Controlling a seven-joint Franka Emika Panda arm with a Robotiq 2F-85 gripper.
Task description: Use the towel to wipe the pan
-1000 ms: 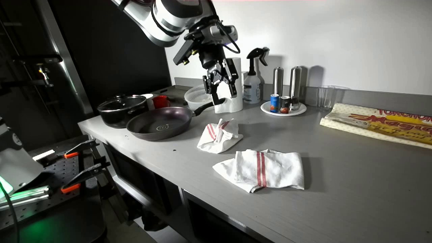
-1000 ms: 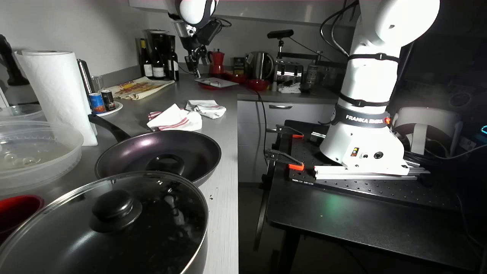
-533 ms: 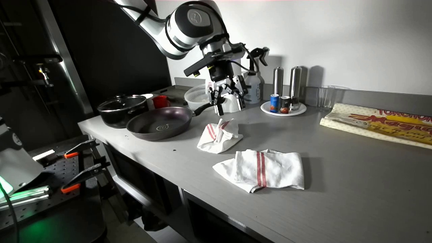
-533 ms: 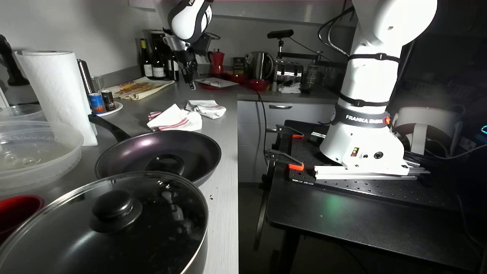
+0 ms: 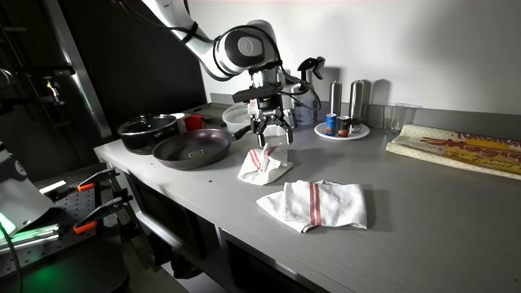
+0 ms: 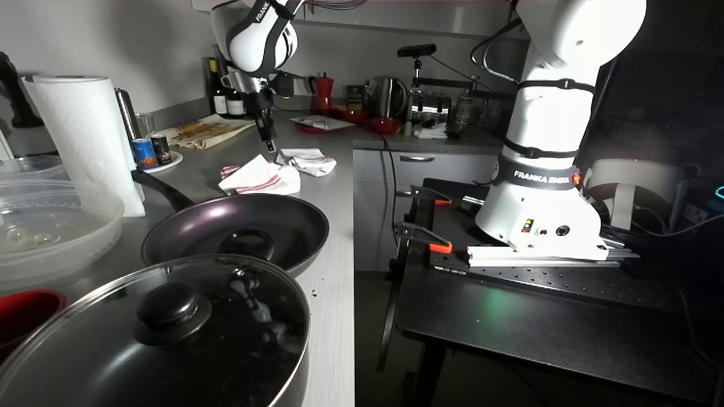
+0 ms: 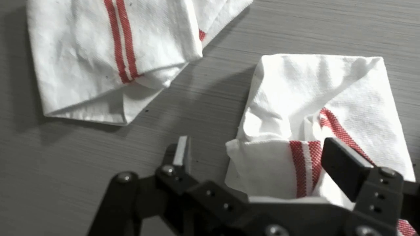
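Wrist view: crumpled towel [image 7: 315, 98] at right of frame, partly hidden behind gripper [image 7: 259, 152]; folded towel [image 7: 82, 59] upper left, apart from fingers [image 7: 343, 167]. Fingers spread wide; contact with crumpled towel: cannot tell. Pan [image 5: 183, 149] left of centre, both exterior views.

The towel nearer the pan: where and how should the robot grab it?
Probably the towel is best pinched at its raised fold, from above: that part stands up off the counter, so the open fingers could close across it, whereas the rest lies flatter.
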